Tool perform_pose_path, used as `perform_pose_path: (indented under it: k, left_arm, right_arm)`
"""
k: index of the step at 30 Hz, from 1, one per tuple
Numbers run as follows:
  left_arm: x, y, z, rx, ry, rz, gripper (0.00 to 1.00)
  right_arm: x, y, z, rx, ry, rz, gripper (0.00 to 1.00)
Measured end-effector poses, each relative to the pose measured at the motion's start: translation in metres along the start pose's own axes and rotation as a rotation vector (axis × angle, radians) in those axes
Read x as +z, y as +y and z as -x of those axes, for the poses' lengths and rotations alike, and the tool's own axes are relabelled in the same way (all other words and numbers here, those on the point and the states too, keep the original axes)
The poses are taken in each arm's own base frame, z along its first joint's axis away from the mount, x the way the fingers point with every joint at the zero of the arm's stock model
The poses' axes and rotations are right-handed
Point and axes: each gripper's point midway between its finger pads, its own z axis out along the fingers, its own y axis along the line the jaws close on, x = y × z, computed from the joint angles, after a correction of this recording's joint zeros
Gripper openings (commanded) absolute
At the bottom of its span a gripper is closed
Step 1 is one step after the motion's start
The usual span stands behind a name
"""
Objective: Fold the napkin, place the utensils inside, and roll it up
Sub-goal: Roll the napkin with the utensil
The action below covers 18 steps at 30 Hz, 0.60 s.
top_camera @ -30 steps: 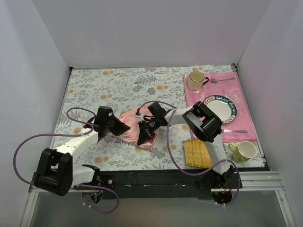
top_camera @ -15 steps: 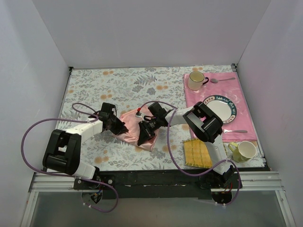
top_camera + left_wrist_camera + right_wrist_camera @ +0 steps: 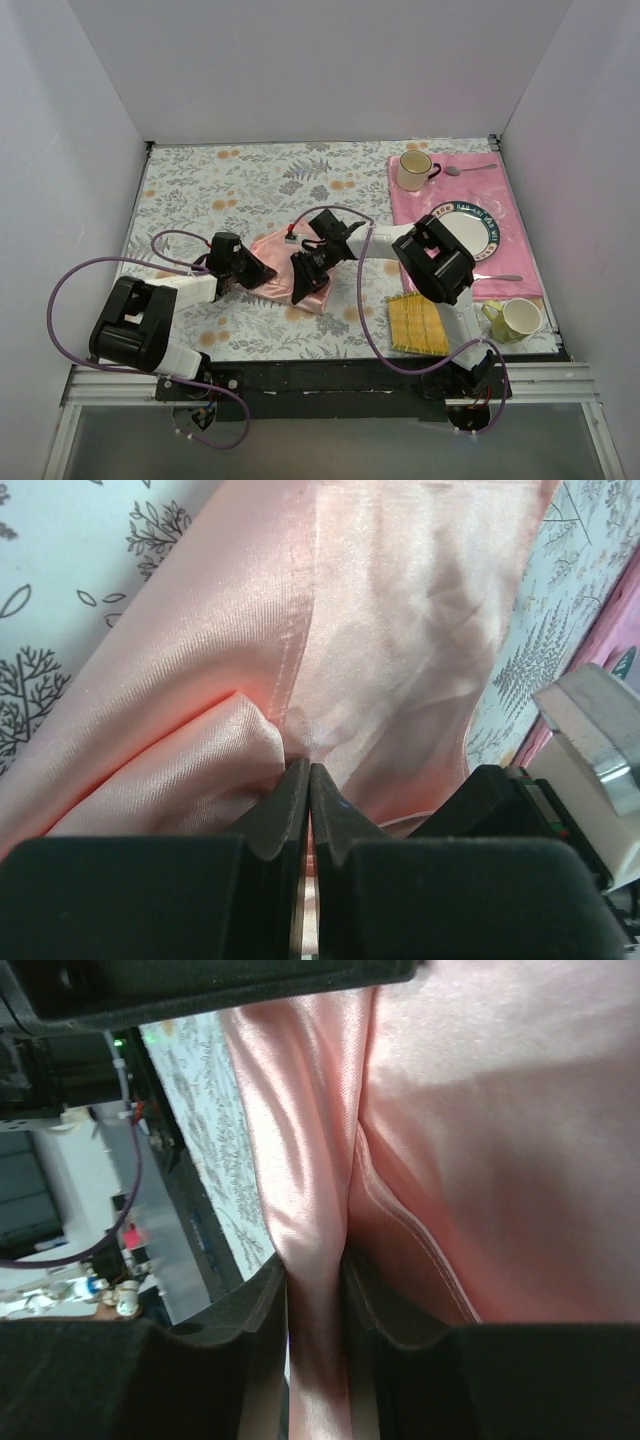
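Two arms grip the salmon napkin point(image 3: 278, 260), bunched at the middle of the floral counter point(image 3: 250, 180). The left tool point(image 3: 308, 772) pinches a fold at its left edge, fingers nearly pressed together. The right tool point(image 3: 318, 1260) clamps a satin ridge. Open counter lies behind and to the left. At right, a pink placemat point(image 3: 415, 208) carries a cream mug point(image 3: 411, 171) and a plate point(image 3: 496, 226). A green mug point(image 3: 516, 319) stands by the front corner.

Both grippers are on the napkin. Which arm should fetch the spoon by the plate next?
Right. The spoon lies on the placemat on that arm's side; the left gripper sits across the napkin, farther off.
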Motion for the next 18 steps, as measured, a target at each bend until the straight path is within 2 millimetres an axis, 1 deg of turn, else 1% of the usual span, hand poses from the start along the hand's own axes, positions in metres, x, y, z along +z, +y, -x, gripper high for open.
perform_pose_path:
  k: [4,7,15,18]
  left_arm:
    - [0.003,-0.001,-0.001,0.028,-0.009,-0.047,0.00]
    - [0.006,-0.003,-0.001,0.046,-0.015,-0.073,0.00]
    - [0.009,-0.006,0.001,0.067,-0.022,-0.102,0.00]
    - [0.009,-0.007,0.001,0.065,-0.017,-0.095,0.00]
  right_arm:
    - [-0.011,-0.004,0.009,-0.033,-0.002,-0.102,0.43]
    - [-0.020,-0.009,0.015,-0.067,0.001,-0.165,0.45]
    - [-0.047,-0.020,0.009,-0.155,0.028,-0.333,0.51]
    - [-0.060,-0.018,0.012,-0.222,0.006,-0.399,0.54]
